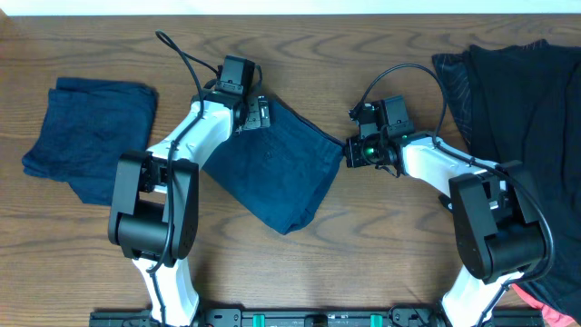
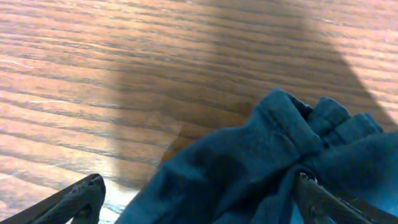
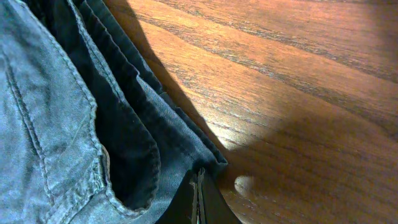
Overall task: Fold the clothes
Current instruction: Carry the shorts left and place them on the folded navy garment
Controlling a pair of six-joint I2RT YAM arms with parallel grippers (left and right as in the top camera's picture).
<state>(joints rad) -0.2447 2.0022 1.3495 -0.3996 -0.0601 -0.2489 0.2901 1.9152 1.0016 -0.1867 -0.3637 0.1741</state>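
Note:
A dark blue denim garment [image 1: 272, 173] lies spread as a slanted rectangle at the table's middle. My left gripper [image 1: 259, 113] is at its far left corner. In the left wrist view its jaws [image 2: 199, 202] are wide apart, with bunched blue cloth [image 2: 249, 162] lying between them. My right gripper [image 1: 348, 152] is at the garment's right corner. In the right wrist view its fingers [image 3: 198, 199] are pressed together on the hemmed edge of the cloth [image 3: 62, 112], low over the wood.
A folded dark blue garment [image 1: 91, 136] lies at the left of the table. A pile of black clothes [image 1: 526, 100] covers the right side. A bit of pink cloth [image 1: 545, 307] shows at the bottom right corner.

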